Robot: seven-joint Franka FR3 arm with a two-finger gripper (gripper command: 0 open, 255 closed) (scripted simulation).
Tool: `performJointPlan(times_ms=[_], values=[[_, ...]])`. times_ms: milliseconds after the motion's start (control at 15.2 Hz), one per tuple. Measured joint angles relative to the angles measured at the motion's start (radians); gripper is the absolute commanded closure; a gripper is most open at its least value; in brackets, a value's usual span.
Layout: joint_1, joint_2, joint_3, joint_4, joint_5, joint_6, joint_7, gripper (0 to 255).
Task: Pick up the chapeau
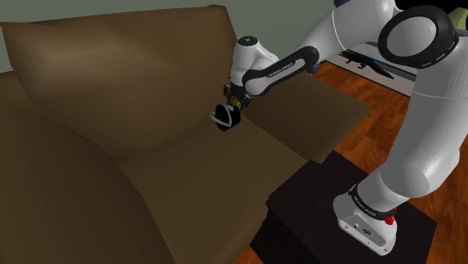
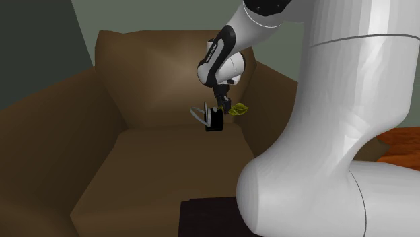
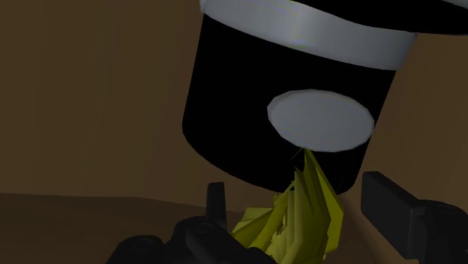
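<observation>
The chapeau is a black top hat [image 1: 223, 118] with a white band, tilted on its side by the crease between the brown sofa's seat and back. In the second exterior view the hat [image 2: 213, 120] hangs a little above the seat, just under my gripper [image 2: 217, 110]. Through the wrist camera its black crown [image 3: 240, 112] sits beyond my two fingers, which are apart; my gripper [image 3: 296, 193] is not shut on it. A yellow-green leafy thing [image 3: 296, 217] lies close to the fingers, in front of the crown.
The brown sofa [image 1: 112, 172] has a tall back cushion and thick armrests [image 2: 40, 128] around the seat. The yellow-green thing [image 2: 237, 109] sits right beside the hat. My black stand [image 1: 315, 202] is on a wooden floor [image 1: 375, 135].
</observation>
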Motion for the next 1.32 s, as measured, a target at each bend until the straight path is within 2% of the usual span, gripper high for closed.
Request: performJointPlan(times_ms=[594,1320], values=[[-0.002,-0.01,0.005,-0.002,0.007,-0.01,-0.006,255],[-0.022,-0.093,0.036,0.031,0.072,-0.118,-0.063,255]])
